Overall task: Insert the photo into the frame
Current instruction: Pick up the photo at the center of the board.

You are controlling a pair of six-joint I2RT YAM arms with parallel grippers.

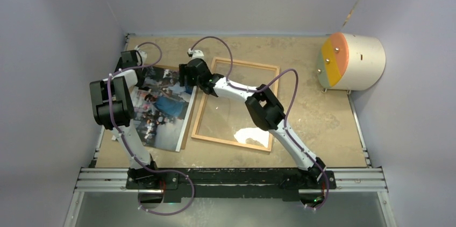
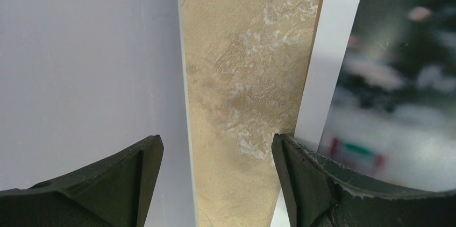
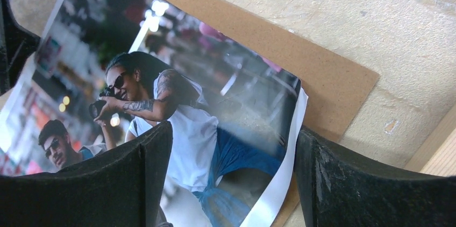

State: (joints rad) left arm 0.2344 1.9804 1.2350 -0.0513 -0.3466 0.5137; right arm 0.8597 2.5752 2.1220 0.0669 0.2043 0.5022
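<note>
Your right gripper [image 3: 231,134] is spread wide, straddling the right edge of the photo [image 3: 177,103]. Drop low and pinch only that white border, not the brown backing board [image 3: 322,71] underneath. The left gripper [image 2: 216,141] is spread too, over at the far-left edge. The photo's lying on the board, just left of the frame [image 1: 247,63]. Lift slowly, glossy prints probably buckle.

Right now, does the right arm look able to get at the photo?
Probably yes. The right hand is open and sits right over the photo, at the corner that seems to lift slightly off the brown backing board. Nothing shows between its fingers and that edge.
</note>
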